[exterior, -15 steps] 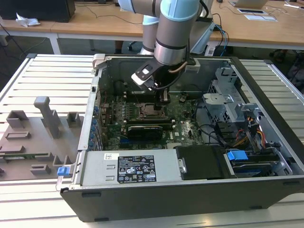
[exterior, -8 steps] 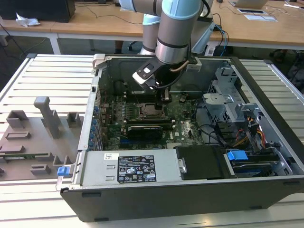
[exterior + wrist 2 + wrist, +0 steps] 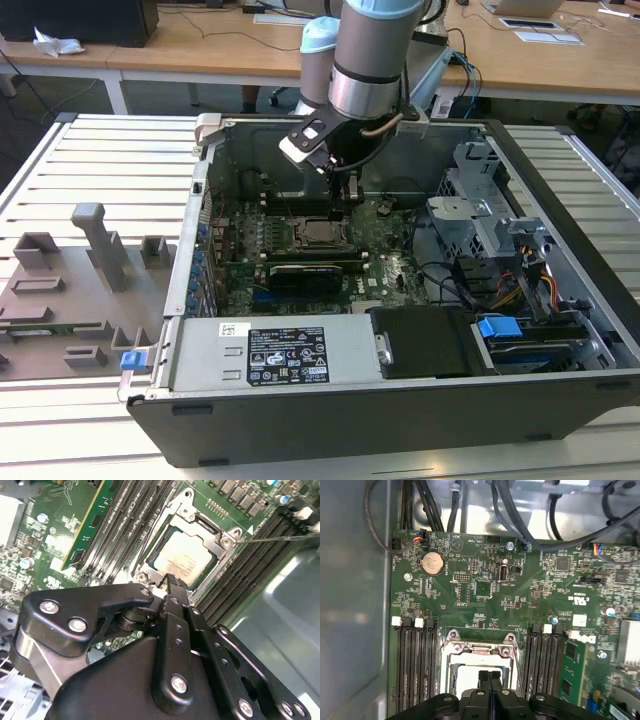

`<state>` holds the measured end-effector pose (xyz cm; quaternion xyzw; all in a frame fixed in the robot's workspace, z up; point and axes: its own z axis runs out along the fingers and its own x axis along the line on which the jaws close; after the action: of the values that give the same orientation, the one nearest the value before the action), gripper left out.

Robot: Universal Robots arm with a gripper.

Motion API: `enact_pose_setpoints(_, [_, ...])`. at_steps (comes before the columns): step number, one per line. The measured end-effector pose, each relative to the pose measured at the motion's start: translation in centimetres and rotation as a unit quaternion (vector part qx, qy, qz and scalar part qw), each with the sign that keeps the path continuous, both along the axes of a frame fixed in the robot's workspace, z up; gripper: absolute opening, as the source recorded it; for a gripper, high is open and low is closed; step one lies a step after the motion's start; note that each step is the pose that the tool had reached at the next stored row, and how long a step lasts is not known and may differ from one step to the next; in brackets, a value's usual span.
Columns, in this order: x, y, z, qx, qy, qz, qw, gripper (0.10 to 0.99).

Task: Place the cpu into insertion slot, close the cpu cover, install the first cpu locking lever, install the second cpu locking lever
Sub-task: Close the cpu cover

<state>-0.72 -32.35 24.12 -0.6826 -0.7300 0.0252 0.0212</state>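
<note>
The cpu (image 3: 182, 560) lies flat in the slot (image 3: 470, 650) at mid-board, between two banks of long black memory slots (image 3: 415, 660). Its pale brushed-metal face shows through the window of the cover (image 3: 165, 527), a thin silvery frame lying down over it. I judge the chip light, stiff, slick-faced and delicate underneath, so best held by its edges. The gripper (image 3: 169, 582) hovers at the cover's edge, its black fingers pressed together with nothing visible between them. A thin wire rod (image 3: 280, 536), probably a lever, juts out over the green board (image 3: 485, 587).
</note>
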Motion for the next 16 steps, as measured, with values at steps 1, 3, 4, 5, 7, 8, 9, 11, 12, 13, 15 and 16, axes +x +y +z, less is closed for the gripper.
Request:
enact_pose_setpoints(1, [0.0, 0.0, 0.47, 0.0, 0.0, 0.0, 1.0, 0.11])
enact_pose_setpoints(3, [0.0, 0.0, 1.08, 0.0, 0.0, 0.0, 1.0, 0.11])
enact_pose_setpoints(4, [0.0, 0.0, 1.42, 0.0, 0.0, 0.0, 1.0, 0.11])
enact_pose_setpoints(5, [0.0, 0.0, 1.65, 0.0, 0.0, 0.0, 1.0, 0.11])
enact_pose_setpoints(7, [0.0, 0.0, 2.16, 0.0, 0.0, 0.0, 1.0, 0.11])
enact_pose_setpoints(8, [0.0, 0.0, 2.41, -0.0001, 0.0001, 0.0, 1.0, 0.11])
enact_pose_setpoints(9, [0.0, 0.0, 2.57, 0.0, 0.0, 0.0, 1.0, 0.11])
enact_pose_setpoints(11, [0.0, 0.0, 2.6, 0.0001, 0.0, 0.0, 1.0, 0.11])
enact_pose_setpoints(12, [0.0, 0.0, 2.61, 0.0001, 0.0, 0.0, 1.0, 0.11])
enact_pose_setpoints(13, [0.0, 0.0, 2.63, 0.0, 0.0, 0.0, 1.0, 0.11])
enact_pose_setpoints(15, [0.0, 0.0, 2.65, 0.0, 0.0, 0.0, 1.0, 0.11])
enact_pose_setpoints(16, [0.0, 0.0, 2.65, 0.0, 0.0, 0.0, 1.0, 0.11])
